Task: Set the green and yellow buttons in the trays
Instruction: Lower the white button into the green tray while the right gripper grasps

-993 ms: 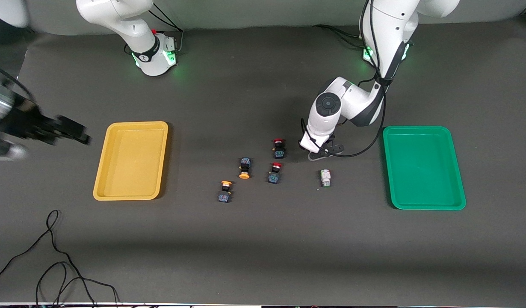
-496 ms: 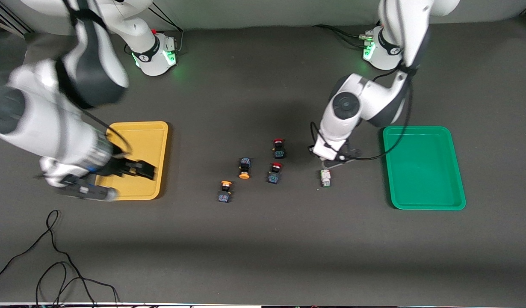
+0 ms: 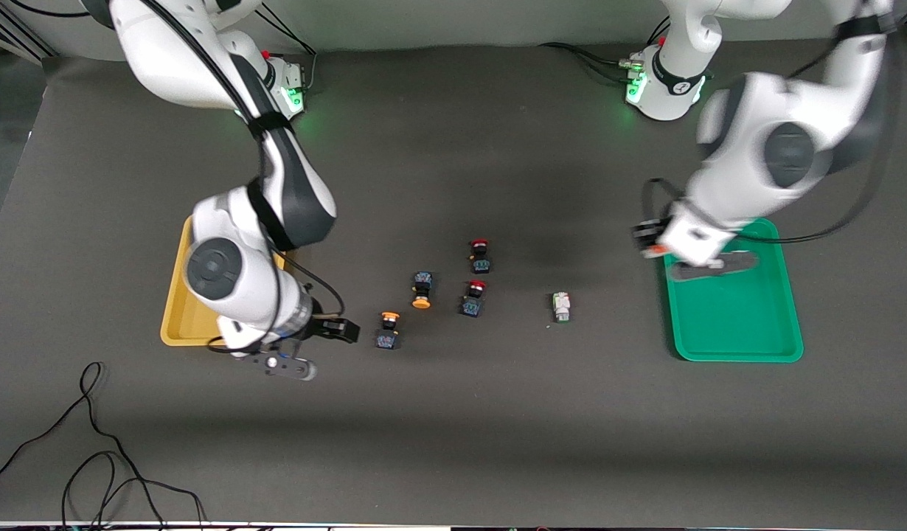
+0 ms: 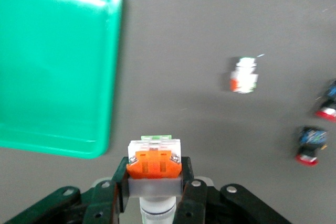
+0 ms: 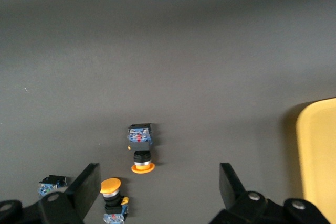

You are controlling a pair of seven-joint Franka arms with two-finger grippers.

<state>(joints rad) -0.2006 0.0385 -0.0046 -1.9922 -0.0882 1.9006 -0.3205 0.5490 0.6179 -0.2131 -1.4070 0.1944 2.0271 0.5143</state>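
Observation:
My left gripper [image 3: 649,243] is shut on a white-bodied button with an orange face [image 4: 155,163] and holds it in the air over the table, just off the rim of the green tray [image 3: 734,324], which also shows in the left wrist view [image 4: 52,61]. A second white-bodied button [image 3: 562,306] lies on the table. My right gripper [image 3: 319,348] is open and empty, beside a yellow-capped button [image 3: 387,330] that sits near one finger [image 5: 86,187]. The other yellow-capped button [image 3: 422,289] lies a little farther off. The yellow tray [image 3: 175,317] is partly hidden by the right arm.
Two dark buttons with red caps [image 3: 481,256] [image 3: 473,298] lie between the yellow-capped buttons and the white one. A loose black cable [image 3: 92,442] curls on the table near the front camera at the right arm's end.
The left arm has moved from beside the red-capped buttons to the green tray's rim with a white-bodied button. The right arm has swung in across the yellow tray to the yellow-capped button.

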